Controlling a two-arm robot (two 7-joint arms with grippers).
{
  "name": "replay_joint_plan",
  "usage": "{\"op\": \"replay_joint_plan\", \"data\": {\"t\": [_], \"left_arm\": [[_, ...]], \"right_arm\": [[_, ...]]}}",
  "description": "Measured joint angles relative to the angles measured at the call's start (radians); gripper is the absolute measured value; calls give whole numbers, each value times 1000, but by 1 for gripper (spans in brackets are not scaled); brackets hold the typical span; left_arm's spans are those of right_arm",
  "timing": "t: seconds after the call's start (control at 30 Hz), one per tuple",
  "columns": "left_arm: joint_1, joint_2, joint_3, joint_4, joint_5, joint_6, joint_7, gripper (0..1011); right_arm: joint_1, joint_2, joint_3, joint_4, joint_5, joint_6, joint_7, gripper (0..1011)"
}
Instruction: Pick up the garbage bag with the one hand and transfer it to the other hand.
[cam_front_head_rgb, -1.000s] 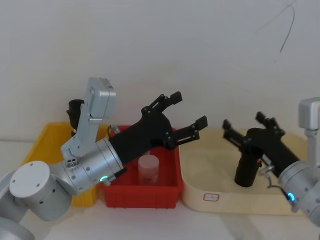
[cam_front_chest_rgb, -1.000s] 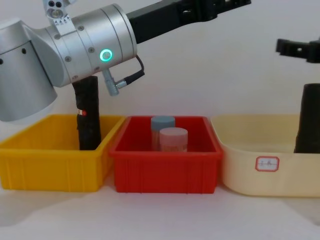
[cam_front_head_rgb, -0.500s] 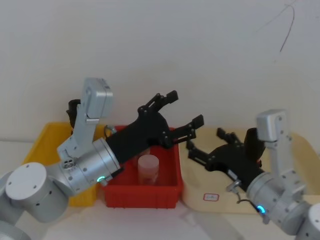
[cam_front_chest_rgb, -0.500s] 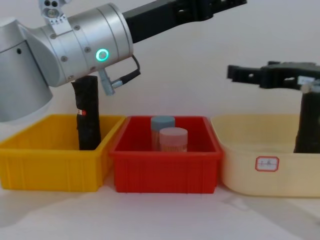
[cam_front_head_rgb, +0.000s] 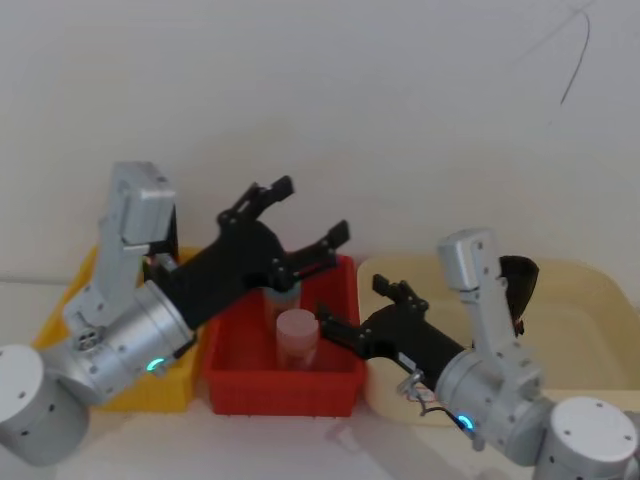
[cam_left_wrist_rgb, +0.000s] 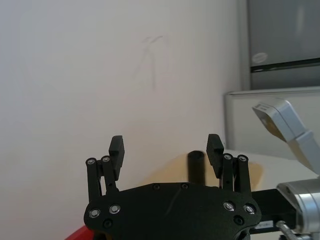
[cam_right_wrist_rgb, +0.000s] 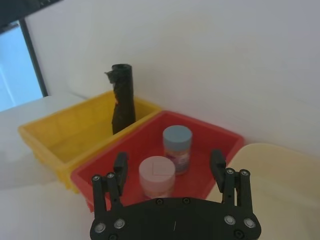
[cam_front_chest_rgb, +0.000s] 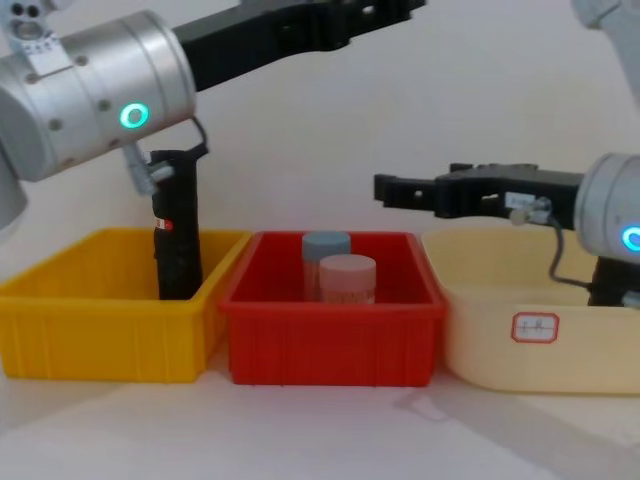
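The garbage bag (cam_front_head_rgb: 520, 285), a smooth black roll, stands upright in the cream bin (cam_front_head_rgb: 385, 390) at the right, partly hidden behind my right arm. Its lower part (cam_front_chest_rgb: 608, 282) shows in the chest view and it stands far off (cam_left_wrist_rgb: 196, 167) in the left wrist view. My right gripper (cam_front_head_rgb: 352, 305), with a white label, is open and empty, left of the bag, by the red bin's right edge. My left gripper (cam_front_head_rgb: 310, 210) is open and empty, raised above the red bin (cam_front_head_rgb: 280, 395).
The red bin (cam_front_chest_rgb: 330, 345) holds a pink-lidded jar (cam_front_chest_rgb: 346, 278) and a blue-lidded jar (cam_front_chest_rgb: 325, 245). A second black roll (cam_front_chest_rgb: 177, 240) with a small red mark stands in the yellow bin (cam_front_chest_rgb: 100, 340) at the left. A white wall is close behind.
My right arm has swung left, carrying its open gripper away from the garbage bag to the red bin's edge. My left arm has drawn back to the left. The bag has stayed put.
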Motion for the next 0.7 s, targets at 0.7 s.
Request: {"op": "replay_joint_plan", "data": {"t": [0.7], "left_arm": [[109, 83, -98, -96, 46, 4, 141, 1001]], "right_arm": [[86, -26, -80, 128, -14, -9, 29, 1000]]}}
